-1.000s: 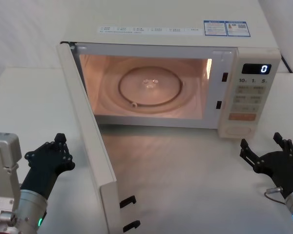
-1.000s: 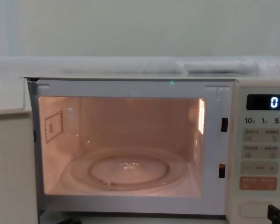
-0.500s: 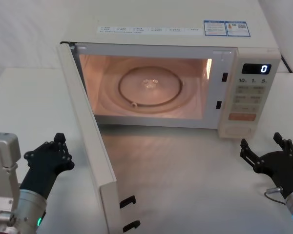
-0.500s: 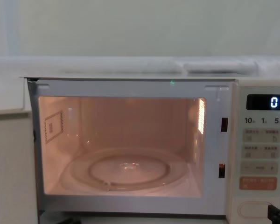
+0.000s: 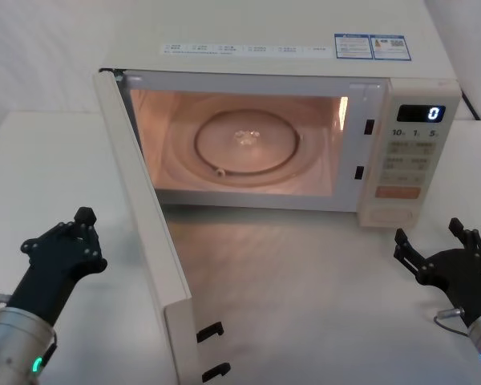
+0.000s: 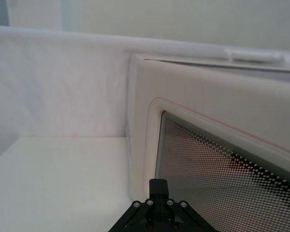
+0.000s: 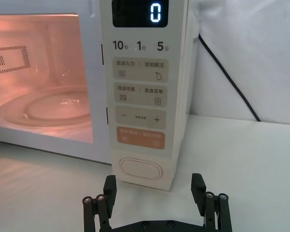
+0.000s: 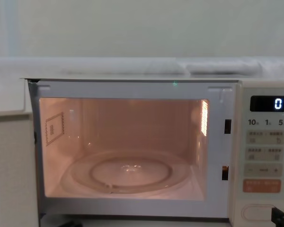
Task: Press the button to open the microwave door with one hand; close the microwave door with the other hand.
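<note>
The cream microwave [image 5: 289, 56] stands lit inside, its display reading 0. The microwave door [image 5: 148, 233] is swung wide toward me on its left hinge; its meshed outer face [image 6: 222, 159] fills much of the left wrist view, and its edge [image 8: 9, 165] shows in the chest view. My left gripper [image 5: 84, 216] [image 6: 158, 186] is shut, empty, and hovers left of the door's outer side, apart from it. The button [image 5: 391, 215] [image 7: 141, 169] [image 8: 258, 212] sits at the foot of the control panel. My right gripper [image 5: 427, 231] [image 7: 153, 186] is open just in front of it, not touching.
The white table [image 5: 305, 305] stretches in front of the oven. Two black latch hooks [image 5: 211, 330] stick out from the door's free edge. A black cable [image 7: 227, 82] runs behind the microwave's right side. White walls enclose the back.
My left gripper has shifted left and slightly farther from me, away from the door's outer face. The door and right gripper have not moved.
</note>
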`<state>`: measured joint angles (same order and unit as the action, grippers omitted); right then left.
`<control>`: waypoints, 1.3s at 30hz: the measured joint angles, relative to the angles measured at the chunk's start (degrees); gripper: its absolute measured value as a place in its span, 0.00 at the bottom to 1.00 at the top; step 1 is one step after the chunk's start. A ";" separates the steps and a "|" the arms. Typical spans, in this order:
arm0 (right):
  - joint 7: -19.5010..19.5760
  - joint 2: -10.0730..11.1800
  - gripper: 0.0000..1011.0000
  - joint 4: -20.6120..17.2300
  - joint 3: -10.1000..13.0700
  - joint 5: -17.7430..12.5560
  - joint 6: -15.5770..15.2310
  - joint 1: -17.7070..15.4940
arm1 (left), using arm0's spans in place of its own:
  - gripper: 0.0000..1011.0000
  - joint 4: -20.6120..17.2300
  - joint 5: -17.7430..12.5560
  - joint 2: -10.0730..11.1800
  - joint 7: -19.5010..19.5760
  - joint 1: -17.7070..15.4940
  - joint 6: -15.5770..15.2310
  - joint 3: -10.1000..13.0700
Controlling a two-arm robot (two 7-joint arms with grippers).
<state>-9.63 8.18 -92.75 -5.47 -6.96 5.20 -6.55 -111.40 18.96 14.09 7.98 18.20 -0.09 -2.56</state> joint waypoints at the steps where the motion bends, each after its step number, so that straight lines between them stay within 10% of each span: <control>1: 0.00 0.00 0.99 0.00 0.00 0.00 0.00 0.00 | 0.00 -0.33 0.61 0.19 0.56 0.22 -0.25 -0.36; 19: 0.00 0.00 0.99 0.00 0.00 0.00 0.00 0.00 | 0.00 -7.06 13.15 8.62 11.56 4.90 -2.57 -7.37; 39: 0.00 0.00 0.99 0.00 0.01 0.00 0.00 0.00 | 0.00 -8.17 14.75 12.93 15.16 1.79 -2.07 0.08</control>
<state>-9.63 8.18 -92.75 -5.46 -6.96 5.20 -6.55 -119.57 33.71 27.02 23.14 19.99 -2.16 -2.48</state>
